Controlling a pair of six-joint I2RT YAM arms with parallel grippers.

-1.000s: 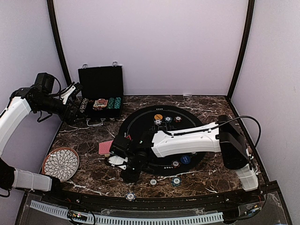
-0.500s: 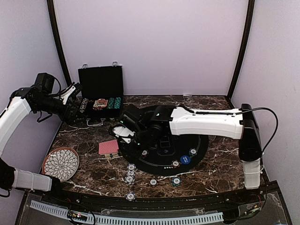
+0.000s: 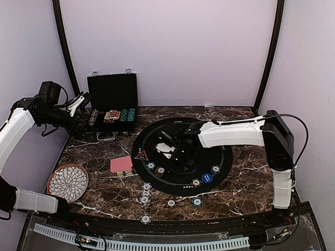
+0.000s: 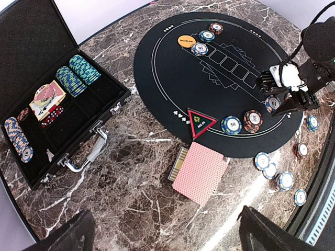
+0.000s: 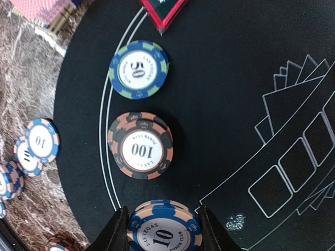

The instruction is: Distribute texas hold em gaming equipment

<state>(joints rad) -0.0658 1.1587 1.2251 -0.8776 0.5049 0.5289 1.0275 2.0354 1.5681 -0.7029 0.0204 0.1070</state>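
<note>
Poker chips, small round discs with striped edges, are being dealt out from the right arm onto the round black felt mat (image 3: 209,133) that lies on the dark marble desk (image 3: 241,117). The right gripper (image 5: 163,222) grasps a blue-and-orange chip marked 10 (image 5: 163,232) between its jaws, a short stack by the look of its edge, held over the mat's near-left part. Just ahead of it on the felt lie a black-and-orange chip marked 100 (image 5: 140,146) and a blue-and-green chip marked 50 (image 5: 138,69), with the red-edged black triangle marker (image 4: 201,121) beyond them at the mat's rim. More blue-and-white chips (image 3: 145,192) sit off the mat on the desk's near edge, and the red-backed deck of playing cards (image 4: 200,171) lies on the marble just beside the mat.

The step in hand looks like placing the held chip at a player position. I judge the next move calls for setting it down flat on a bare patch of felt, apart from the 100 chip, then spreading the jaws and lifting straight up so nothing is dragged.

The right arm reaches leftwards across the mat, forearm nearly level, wrist pointing down. The left arm is folded back at the far left, its gripper (image 3: 81,102) hanging with jaws fully spread and empty, next to the open black hinged case (image 4: 36,63), where further chip rows remain.
</note>
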